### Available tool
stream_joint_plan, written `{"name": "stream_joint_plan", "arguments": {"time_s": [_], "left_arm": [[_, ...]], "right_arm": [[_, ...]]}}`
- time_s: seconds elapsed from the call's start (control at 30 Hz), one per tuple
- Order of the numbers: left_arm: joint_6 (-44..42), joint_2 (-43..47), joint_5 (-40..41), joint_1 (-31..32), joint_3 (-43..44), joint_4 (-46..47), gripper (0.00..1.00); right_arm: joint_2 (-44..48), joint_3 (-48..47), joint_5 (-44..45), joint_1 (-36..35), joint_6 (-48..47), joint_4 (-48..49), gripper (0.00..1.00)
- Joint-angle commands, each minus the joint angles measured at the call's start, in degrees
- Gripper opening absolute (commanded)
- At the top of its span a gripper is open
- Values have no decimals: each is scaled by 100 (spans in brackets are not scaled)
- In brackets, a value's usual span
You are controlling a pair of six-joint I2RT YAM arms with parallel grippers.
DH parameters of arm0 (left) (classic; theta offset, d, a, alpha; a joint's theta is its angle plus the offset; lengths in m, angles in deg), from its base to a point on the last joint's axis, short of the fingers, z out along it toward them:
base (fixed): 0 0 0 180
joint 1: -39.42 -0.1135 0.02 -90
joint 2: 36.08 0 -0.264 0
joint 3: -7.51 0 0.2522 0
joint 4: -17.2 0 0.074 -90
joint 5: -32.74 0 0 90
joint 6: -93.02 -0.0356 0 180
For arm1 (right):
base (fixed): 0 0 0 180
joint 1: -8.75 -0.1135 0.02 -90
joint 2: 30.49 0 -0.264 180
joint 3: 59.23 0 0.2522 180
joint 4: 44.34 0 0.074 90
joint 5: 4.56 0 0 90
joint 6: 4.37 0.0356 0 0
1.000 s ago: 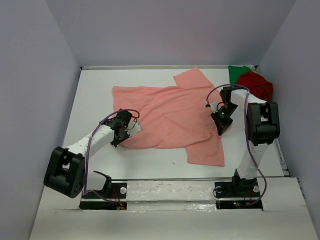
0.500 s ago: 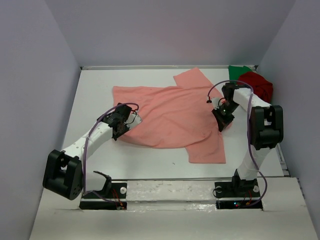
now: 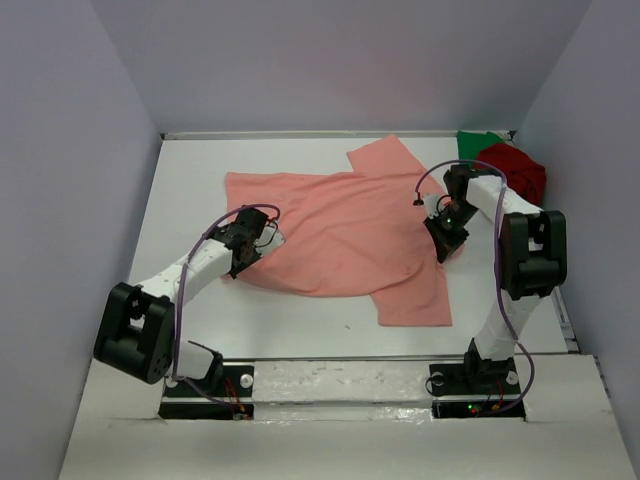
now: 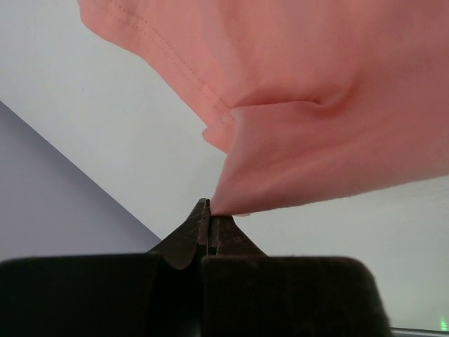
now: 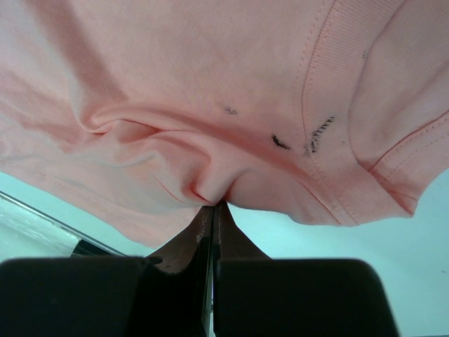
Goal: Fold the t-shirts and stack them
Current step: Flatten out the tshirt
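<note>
Left fingers [image 4: 191,239] clench the salmon-pink t-shirt [image 3: 340,225] at its 9 o'clock edge; right fingers [image 5: 188,242] pinch it at 3 o'clock near the collar, beside unreadable dark marks [image 5: 280,142].

Soft, even overhead light; wrist views blurred up close.

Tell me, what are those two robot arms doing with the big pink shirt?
They are getting the pink shirt ready to fold. It lies spread out on the white table. The left gripper is shut on the shirt's bottom edge, and the right gripper is shut on a pinch of cloth near the collar. No fold is made yet. A dark red shirt and a green shirt sit bunched in the far right corner, waiting their turn.
</note>
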Motion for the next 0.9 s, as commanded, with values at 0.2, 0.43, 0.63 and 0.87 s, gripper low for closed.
{"name": "stream_joint_plan", "arguments": {"time_s": [0.2,0.43,0.63,0.87], "left_arm": [[-133,-715,213,47,-49,604,0],[-257,-1305,451,47,136,780,0],[-239,-1481,468,47,31,946,0],[-283,-1218,626,47,153,859,15]], "right_arm": [[-40,-311,55,-62,21,-48,0],[-199,-460,46,-62,30,-75,0],[-225,-461,20,-62,39,-66,0],[-216,-504,2,-62,30,-92,0]]}}
